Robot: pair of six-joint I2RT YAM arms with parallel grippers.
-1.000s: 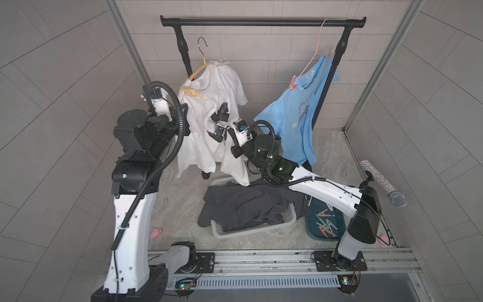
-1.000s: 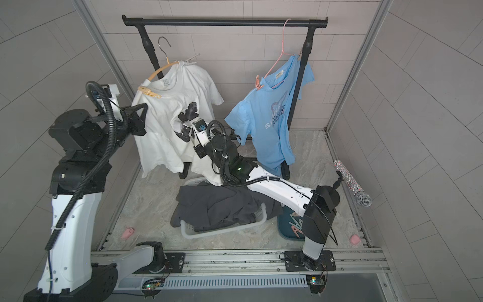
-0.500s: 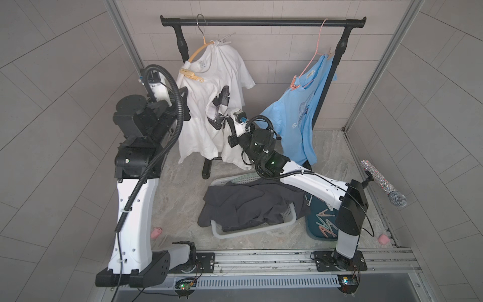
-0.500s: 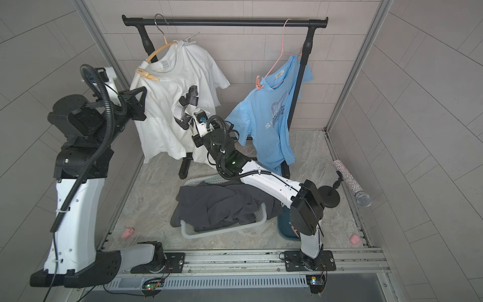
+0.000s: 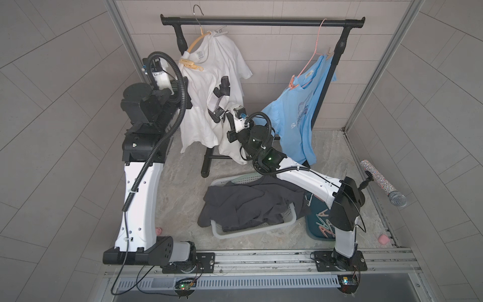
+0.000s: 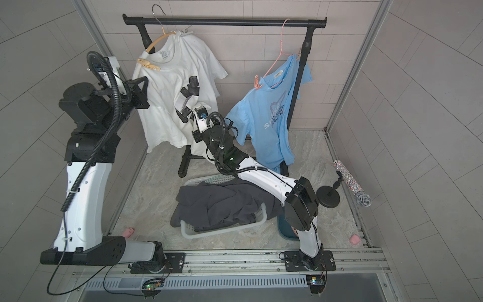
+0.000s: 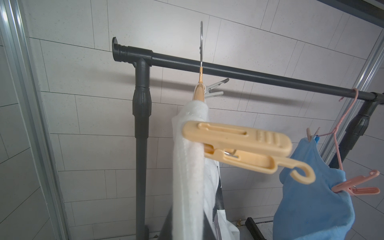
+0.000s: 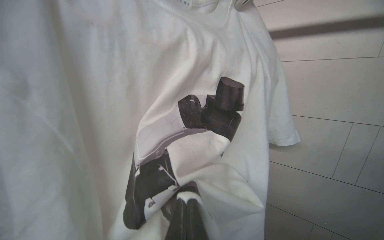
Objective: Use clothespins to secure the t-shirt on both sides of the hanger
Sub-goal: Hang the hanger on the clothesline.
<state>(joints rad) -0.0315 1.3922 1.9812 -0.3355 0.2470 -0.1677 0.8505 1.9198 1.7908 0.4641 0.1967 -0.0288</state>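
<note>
In both top views the white t-shirt (image 5: 203,109) hung on a tan hanger (image 5: 196,41) by the black rail (image 5: 261,22), at 11 o'clock from the laundry basket (image 5: 248,234). A yellow clothespin (image 5: 192,65) gripped its shoulder at 10 o'clock of the chest print. A grey-white clothespin (image 5: 220,30) sat at 12 o'clock, by the hanger's neck. The right tool (image 8: 184,205) was clenched on a bunched fold of the printed front. The left tool (image 6: 142,91) stood closed at the shirt's 9 o'clock edge; whether it pinched cloth could not be told.
</note>
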